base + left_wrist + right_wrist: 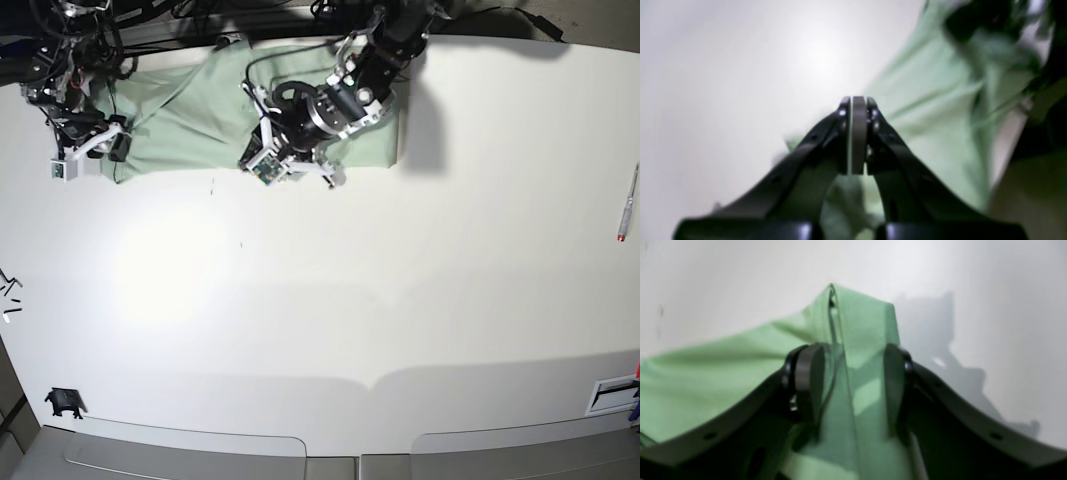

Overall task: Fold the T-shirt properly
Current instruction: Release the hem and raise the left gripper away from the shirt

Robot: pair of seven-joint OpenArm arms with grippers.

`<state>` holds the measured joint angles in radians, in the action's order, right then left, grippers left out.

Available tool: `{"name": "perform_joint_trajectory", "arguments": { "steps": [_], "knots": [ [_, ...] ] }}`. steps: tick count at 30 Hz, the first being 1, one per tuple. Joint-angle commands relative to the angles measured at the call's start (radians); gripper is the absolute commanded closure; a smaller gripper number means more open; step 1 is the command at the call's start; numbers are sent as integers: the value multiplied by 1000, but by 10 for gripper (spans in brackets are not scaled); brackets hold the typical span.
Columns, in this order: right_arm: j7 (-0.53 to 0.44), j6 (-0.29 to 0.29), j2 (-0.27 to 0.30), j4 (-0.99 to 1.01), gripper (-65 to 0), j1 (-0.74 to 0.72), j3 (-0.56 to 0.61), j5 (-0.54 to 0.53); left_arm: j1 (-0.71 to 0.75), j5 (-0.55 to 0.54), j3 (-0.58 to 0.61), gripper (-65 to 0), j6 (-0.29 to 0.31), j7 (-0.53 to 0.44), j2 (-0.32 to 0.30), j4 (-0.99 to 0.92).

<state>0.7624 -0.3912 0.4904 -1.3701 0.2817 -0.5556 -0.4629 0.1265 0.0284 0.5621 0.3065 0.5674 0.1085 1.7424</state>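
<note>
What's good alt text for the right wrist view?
The right tool straddles a raised fold of the pale green T-shirt, its two fingers apart on either side of the cloth. Behind it lies a white table with the tool's shadow.

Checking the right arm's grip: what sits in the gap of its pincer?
A bunched fold of the pale mint-green cloth T-shirt runs between the right pincer's pads, which stand apart; the right wrist view shows it.
</note>
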Motion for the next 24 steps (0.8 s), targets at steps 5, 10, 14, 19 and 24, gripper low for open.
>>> {"name": "perform_joint_trajectory", "arguments": {
  "steps": [5,10,14,19,24],
  "knots": [
    [5,10,146,-11,-350,-5,-38,0,33,-3,2,-97,0,46,-22,200],
    [9,10,227,-10,-422,-5,-82,-61,85,-3,2,-191,0,39,-29,225],
    [77,-70,262,37,-422,-8,-85,-245,89,-2,2,-192,0,39,-29,225],
    [218,-247,269,230,-422,-66,-85,-430,89,-2,2,-192,0,39,-29,225],
    [289,-307,268,431,-422,-102,-85,-529,89,-3,2,-192,0,39,-29,225]
  ]
}}
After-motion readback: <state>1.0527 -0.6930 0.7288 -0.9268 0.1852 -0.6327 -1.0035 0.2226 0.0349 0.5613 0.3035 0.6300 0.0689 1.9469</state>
